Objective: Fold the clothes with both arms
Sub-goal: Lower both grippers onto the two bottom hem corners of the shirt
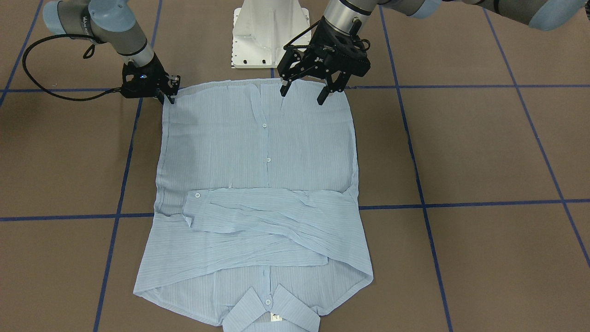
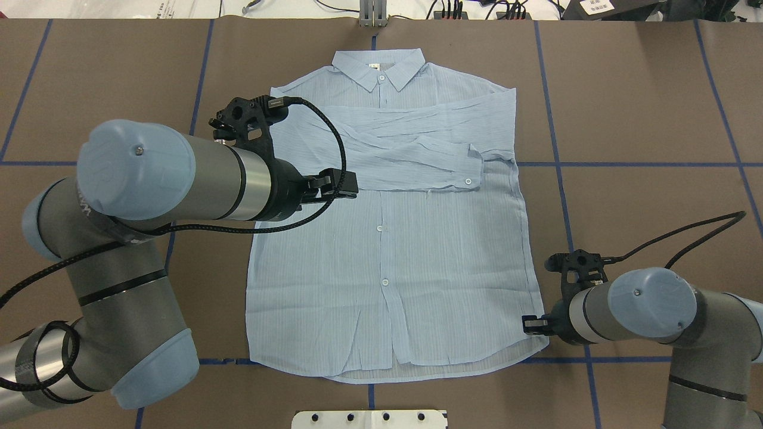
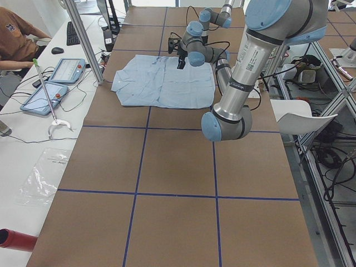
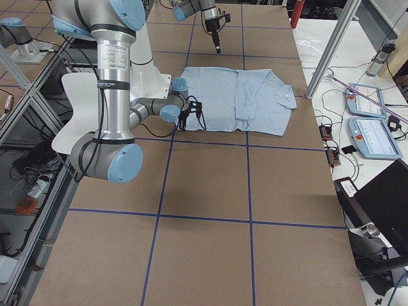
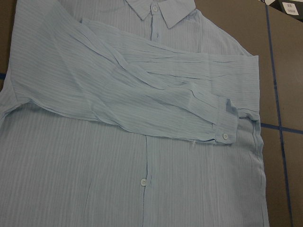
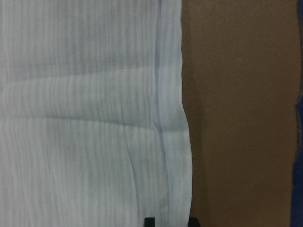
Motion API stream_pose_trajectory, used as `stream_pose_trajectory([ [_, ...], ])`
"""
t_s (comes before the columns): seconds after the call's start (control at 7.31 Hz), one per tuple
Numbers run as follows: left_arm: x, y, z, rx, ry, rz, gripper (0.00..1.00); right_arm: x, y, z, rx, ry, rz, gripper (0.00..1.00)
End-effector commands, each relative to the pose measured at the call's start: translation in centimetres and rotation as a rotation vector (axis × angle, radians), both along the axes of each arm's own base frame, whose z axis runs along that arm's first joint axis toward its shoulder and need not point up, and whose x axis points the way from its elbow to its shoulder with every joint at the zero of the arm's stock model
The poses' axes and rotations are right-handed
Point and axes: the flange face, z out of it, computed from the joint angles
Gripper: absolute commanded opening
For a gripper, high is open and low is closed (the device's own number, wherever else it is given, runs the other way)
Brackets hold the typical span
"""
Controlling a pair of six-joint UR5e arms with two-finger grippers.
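Light-blue striped shirt (image 2: pixel 387 256) lies flat on the surface (image 2: pixel 626 238). Right gripper (image 2: pixel 532 325), tips slightly apart, straddles its 5 o'clock hem corner. The left gripper (image 1: pixel 303 94) hovers spread and should take the 7 o'clock corner level with it.

The left arm (image 2: pixel 197 179) and right arm (image 2: pixel 715 316) are grey and silver tubes with light blue joint caps and dark lettering. Black cables (image 2: pixel 337 140) loop to the black left gripper (image 1: pixel 302 96) and right gripper (image 1: pixel 168 97); the bolted pedestal (image 1: pixel 269 32) is white.
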Motion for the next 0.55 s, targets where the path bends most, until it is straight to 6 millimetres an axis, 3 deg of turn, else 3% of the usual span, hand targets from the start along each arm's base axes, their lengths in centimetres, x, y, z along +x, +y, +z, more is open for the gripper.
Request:
stream_pose_trajectory([
  [0.0, 0.05, 0.06, 0.0, -0.001, 0.0, 0.0, 1.0, -0.04, -0.31, -0.18, -0.001, 0.012, 0.001, 0.19],
  [0.41, 0.26, -0.06, 0.21, -0.002, -0.006, 0.001, 1.0, 0.15, -0.44, -0.04, -0.005, 0.014, 0.002, 0.15],
])
